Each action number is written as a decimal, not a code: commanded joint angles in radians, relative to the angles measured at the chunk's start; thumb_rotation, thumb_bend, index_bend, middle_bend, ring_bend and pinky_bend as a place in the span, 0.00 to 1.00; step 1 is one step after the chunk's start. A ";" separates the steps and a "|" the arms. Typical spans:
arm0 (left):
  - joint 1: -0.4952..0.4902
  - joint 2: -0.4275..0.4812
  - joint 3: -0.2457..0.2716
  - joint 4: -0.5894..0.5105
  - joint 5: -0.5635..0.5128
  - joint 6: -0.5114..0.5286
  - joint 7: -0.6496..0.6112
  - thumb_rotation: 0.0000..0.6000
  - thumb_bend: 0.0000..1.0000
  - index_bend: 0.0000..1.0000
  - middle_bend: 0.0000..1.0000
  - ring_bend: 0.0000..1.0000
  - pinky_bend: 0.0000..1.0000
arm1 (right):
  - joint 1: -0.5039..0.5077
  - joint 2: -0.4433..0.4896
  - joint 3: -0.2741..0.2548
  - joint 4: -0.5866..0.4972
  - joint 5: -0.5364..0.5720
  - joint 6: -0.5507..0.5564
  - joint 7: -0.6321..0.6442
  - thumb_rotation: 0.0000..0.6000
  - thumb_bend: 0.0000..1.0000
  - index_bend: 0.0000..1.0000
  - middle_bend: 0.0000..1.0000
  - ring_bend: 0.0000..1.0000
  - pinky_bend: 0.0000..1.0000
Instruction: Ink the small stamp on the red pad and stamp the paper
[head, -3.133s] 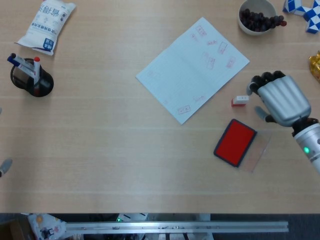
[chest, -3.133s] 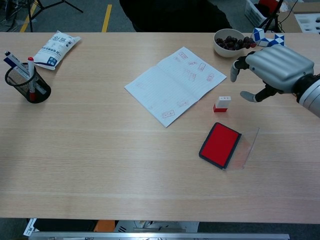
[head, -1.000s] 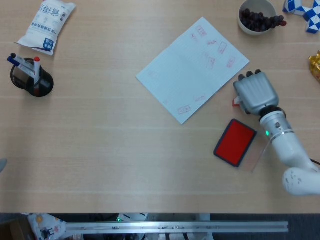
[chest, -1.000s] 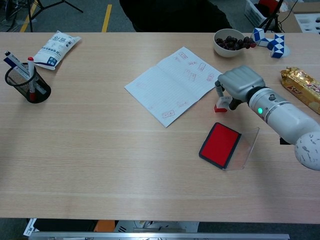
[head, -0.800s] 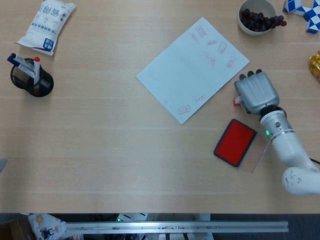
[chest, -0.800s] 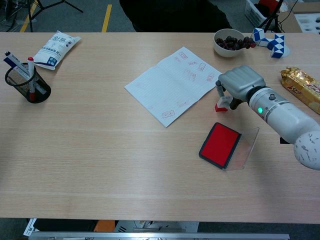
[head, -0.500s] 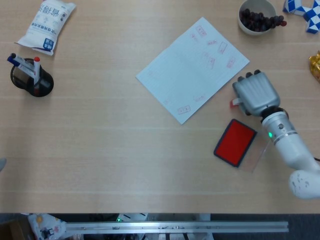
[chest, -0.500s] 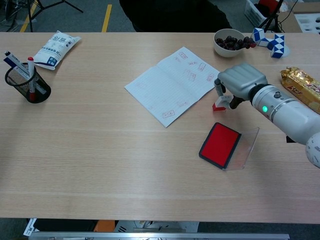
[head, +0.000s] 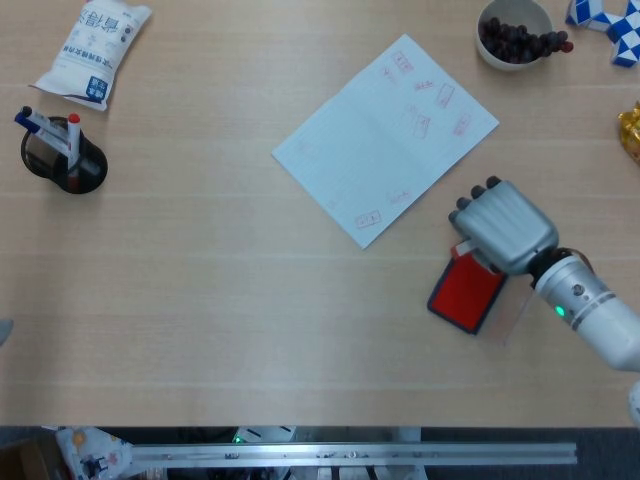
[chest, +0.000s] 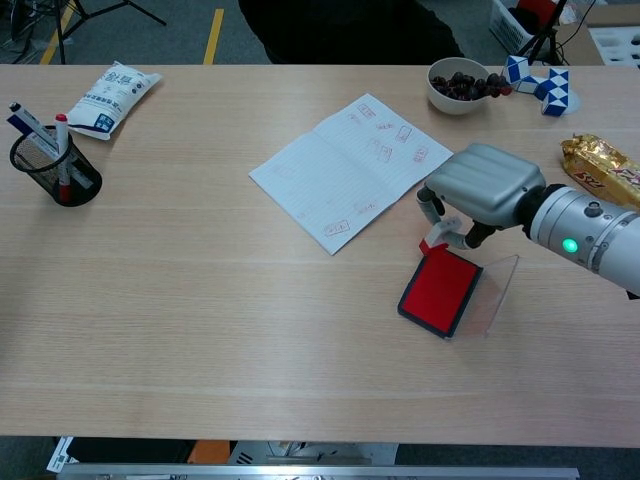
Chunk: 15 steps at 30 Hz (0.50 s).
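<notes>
1. One small stamp (chest: 437, 238), white above a red base, is pinched in the fingers of the right hand (chest: 478, 192). It hangs directly beneath the hand, its red face downward, at the far edge of the red pad (chest: 439, 289). Whether it touches the ink cannot be told from either view.
2. The governing relation: the pad lies just below and slightly toward the robot from the hand, so a short downward press should ink the stamp. The pad's long axis runs diagonally, from near the hand toward the robot's left. Its clear lid (chest: 494, 291) stands open on the side toward the robot's right.
3. One pad and one sheet of paper (head: 386, 136) are present. The paper lies beyond the hand and to its left, near but apart from the pad. It already carries several faint red imprints.
4. Only the right hand works here. The left hand is not clearly shown in either view, so the right is judged the nearer to every task item.
5. On the desk (head: 220, 300), beyond the hand: one bowl of dark fruit (head: 515, 33). Well apart to its left: one pen cup (head: 63, 155) and one white packet (head: 95, 50).
</notes>
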 joint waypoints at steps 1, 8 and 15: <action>0.002 0.001 0.000 0.001 -0.002 0.000 -0.001 1.00 0.12 0.00 0.12 0.13 0.09 | -0.004 -0.010 -0.015 0.010 -0.019 -0.008 0.009 1.00 0.33 0.65 0.50 0.40 0.38; 0.003 0.000 0.001 0.007 -0.008 -0.003 -0.005 1.00 0.12 0.00 0.12 0.13 0.09 | -0.015 -0.024 -0.047 0.041 -0.052 -0.014 0.006 1.00 0.34 0.66 0.51 0.42 0.38; 0.002 -0.003 0.001 0.011 -0.011 -0.009 -0.009 1.00 0.12 0.00 0.12 0.13 0.09 | -0.019 -0.029 -0.059 0.063 -0.046 -0.016 -0.017 1.00 0.35 0.67 0.51 0.43 0.38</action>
